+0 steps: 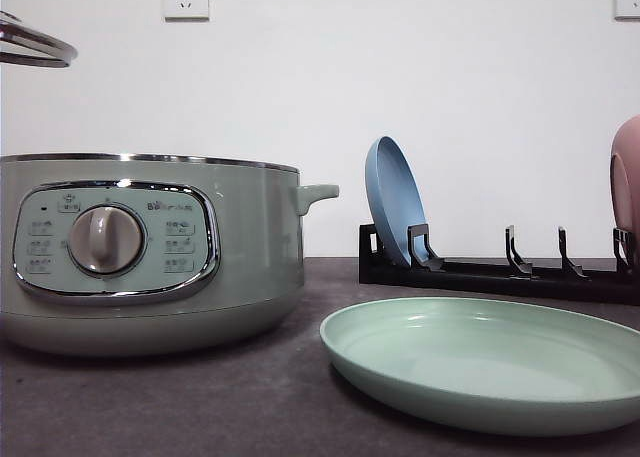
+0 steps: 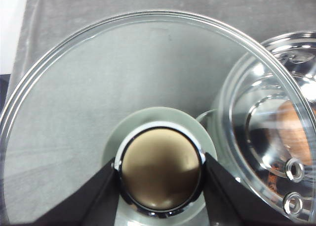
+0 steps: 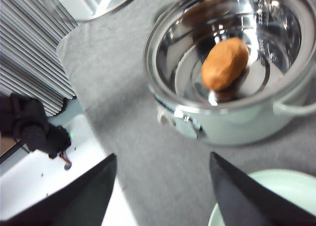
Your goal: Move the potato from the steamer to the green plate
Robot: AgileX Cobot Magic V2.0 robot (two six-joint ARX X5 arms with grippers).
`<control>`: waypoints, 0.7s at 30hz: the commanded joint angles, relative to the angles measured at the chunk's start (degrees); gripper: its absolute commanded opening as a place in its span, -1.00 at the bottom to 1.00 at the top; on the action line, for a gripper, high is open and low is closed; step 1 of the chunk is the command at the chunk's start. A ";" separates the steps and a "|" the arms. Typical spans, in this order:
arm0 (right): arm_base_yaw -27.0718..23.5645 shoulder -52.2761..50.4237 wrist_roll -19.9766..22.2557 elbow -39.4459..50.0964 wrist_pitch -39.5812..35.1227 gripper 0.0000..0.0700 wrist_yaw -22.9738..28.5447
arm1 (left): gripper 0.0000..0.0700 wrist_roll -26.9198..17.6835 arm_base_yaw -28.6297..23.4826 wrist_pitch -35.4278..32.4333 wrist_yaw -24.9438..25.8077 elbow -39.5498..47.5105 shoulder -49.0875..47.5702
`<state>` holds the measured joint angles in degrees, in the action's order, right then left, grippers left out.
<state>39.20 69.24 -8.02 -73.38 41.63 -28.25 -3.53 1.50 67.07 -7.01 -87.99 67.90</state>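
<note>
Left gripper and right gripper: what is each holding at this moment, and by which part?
The left gripper clamps the glass lid by its knob. The right gripper is open and holds nothing.

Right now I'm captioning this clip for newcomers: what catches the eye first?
The orange-brown potato lying in the open steamer, bright against its shiny bowl. Next, the left gripper clamped on the glass lid knob, held off the pot, and the green plate beside the steamer.

My left gripper (image 2: pixel 160 174) is clamped on the lid knob (image 2: pixel 161 170), one dark finger (image 2: pixel 98 196) pressed to each side of it. My right gripper (image 3: pixel 163 186) hangs above the table, its two fingers (image 3: pixel 86 194) spread wide and holding nothing.
</note>
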 commanded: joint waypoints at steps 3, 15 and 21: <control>0.48 8.43 -0.56 -9.25 0.69 0.21 0.24 | -1.00 0.14 -0.74 -2.24 -0.11 -1.60 -0.26; 1.99 34.52 0.11 -35.37 3.31 0.22 2.69 | -1.00 0.24 -1.88 -2.20 -0.11 -1.60 -0.26; 4.03 43.63 0.10 -41.40 3.39 0.22 6.26 | -1.00 0.36 -1.88 -2.25 -0.11 -1.60 -0.26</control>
<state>42.45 111.04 -7.97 -113.16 44.98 -22.63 -3.51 -0.25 67.09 -7.01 -87.99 67.90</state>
